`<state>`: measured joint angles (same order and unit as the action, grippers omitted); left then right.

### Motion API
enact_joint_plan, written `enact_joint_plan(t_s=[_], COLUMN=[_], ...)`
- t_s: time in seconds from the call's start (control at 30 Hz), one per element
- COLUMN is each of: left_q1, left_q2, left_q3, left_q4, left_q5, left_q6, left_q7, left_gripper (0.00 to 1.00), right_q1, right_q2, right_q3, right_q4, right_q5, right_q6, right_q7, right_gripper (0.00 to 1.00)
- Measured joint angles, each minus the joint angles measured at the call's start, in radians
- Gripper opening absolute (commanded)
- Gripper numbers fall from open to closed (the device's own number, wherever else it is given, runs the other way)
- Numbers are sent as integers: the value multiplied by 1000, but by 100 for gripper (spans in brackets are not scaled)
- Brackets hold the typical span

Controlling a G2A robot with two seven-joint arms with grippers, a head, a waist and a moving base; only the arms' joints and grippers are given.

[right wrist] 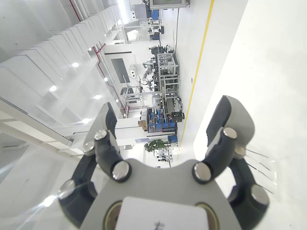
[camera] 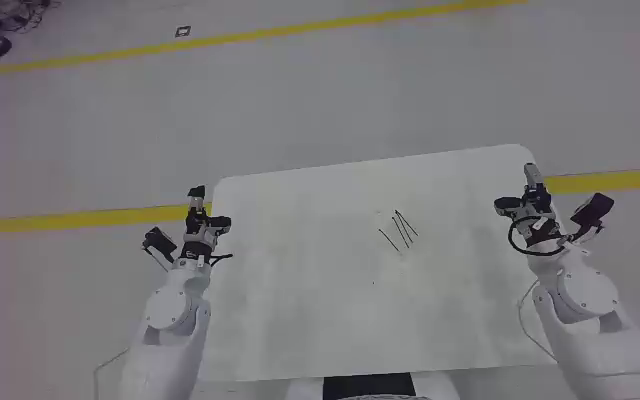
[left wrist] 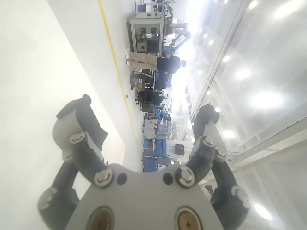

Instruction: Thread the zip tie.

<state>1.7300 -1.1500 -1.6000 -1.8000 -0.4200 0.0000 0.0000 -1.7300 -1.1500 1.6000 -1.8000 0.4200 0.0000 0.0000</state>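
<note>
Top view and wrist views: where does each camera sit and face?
Top view: above the arms, facing down on the table and zip ties; both arms show.
Left wrist view: on that wrist, facing past the open left pincer and table edge into the hall.
Right wrist view: likewise, past the open right pincer.
Shared: zip ties, in top and right wrist views.

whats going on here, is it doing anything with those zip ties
Nothing is being handled yet. A few zip ties lie loose on the table, toward its right side. The left gripper is at the table's left edge and the right gripper at its right edge, both open and empty, well apart from the ties.
</note>
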Motion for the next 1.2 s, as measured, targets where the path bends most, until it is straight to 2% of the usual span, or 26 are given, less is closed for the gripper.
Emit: enact_joint_plan(t_s=[0.03,0.07,0.1,0.13,0.2,0.23,0.27,0.3,0.33,0.37,0.4,0.43,0.47,0.5,0.53,0.57,0.6,0.63,0.67,0.7,0.73,0.8,0.9,1.03,1.2], left_q1=[0,0,0,0,0,0,0,0,0,0,0,0,0,0,0,0,0,0,0,0,0,0,0,0,0], left_q2=[0,0,0,0,0,0,0,0,0,0,0,0,0,0,0,0,0,0,0,0,0,0,0,0,0], left_q3=[0,0,0,0,0,0,0,0,0,0,0,0,0,0,0,0,0,0,0,0,0,0,0,0,0], left_q4=[0,0,0,0,0,0,0,0,0,0,0,0,0,0,0,0,0,0,0,0,0,0,0,0,0], left_q5=[0,0,0,0,0,0,0,0,0,0,0,0,0,0,0,0,0,0,0,0,0,0,0,0,0], left_q6=[0,0,0,0,0,0,0,0,0,0,0,0,0,0,0,0,0,0,0,0,0,0,0,0,0], left_q7=[0,0,0,0,0,0,0,0,0,0,0,0,0,0,0,0,0,0,0,0,0,0,0,0,0], left_gripper=[100,78,100,78,78,100,78,78,100,100,100,78,100,100,100,78,100,100,78,78,100,100,100,100,100], right_q1=[0,0,0,0,0,0,0,0,0,0,0,0,0,0,0,0,0,0,0,0,0,1,-1,-1,22], right_q2=[0,0,0,0,0,0,0,0,0,0,0,0,0,0,0,0,0,0,0,0,0,1,7,21,39], right_q3=[0,0,0,0,0,0,0,0,0,0,0,0,0,0,0,0,0,0,0,0,0,0,7,26,17], right_q4=[0,0,0,0,0,0,0,0,0,0,0,0,0,0,0,0,0,0,0,0,0,-3,-28,-53,-68], right_q5=[0,0,0,0,0,0,0,0,0,0,0,0,0,0,0,0,0,0,0,0,0,-2,-78,-207,-314], right_q6=[0,0,0,0,0,0,0,0,0,0,0,0,0,0,0,0,0,0,0,0,0,-2,-49,-89,-127], right_q7=[0,0,0,0,0,0,0,0,0,0,0,0,0,0,0,0,0,0,0,0,0,2,90,276,527], right_gripper=[100,78,78,78,78,100,100,78,78,100,100,78,78,100,100,78,78,100,100,78,100,100,100,100,100])
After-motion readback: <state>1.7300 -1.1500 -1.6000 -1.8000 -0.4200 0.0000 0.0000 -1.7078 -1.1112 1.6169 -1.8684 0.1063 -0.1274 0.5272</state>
